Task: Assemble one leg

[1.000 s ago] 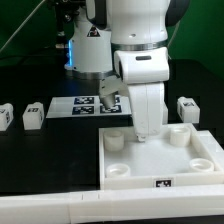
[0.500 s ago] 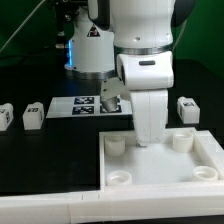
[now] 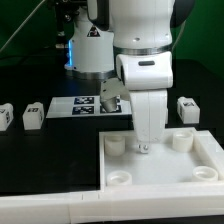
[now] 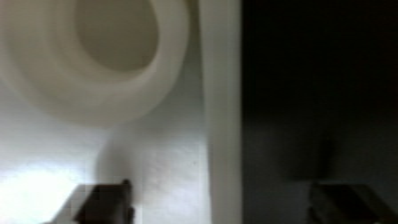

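The large white tray with round corner sockets lies at the front on the exterior view's right. My gripper hangs over its back edge between the two rear sockets. In the wrist view my gripper is open and empty. Its dark fingertips stand wide apart on either side of the tray's wall, with one socket just beyond. A leg with a tag stands at the exterior view's left, a second leg further left, and a third leg at the right.
The marker board lies flat behind the tray, its right end partly hidden by the arm. A white ledge runs along the front. The arm's base stands at the back.
My gripper has moved toward the front with the tray. The tray is now up against the white ledge; the legs have not moved.
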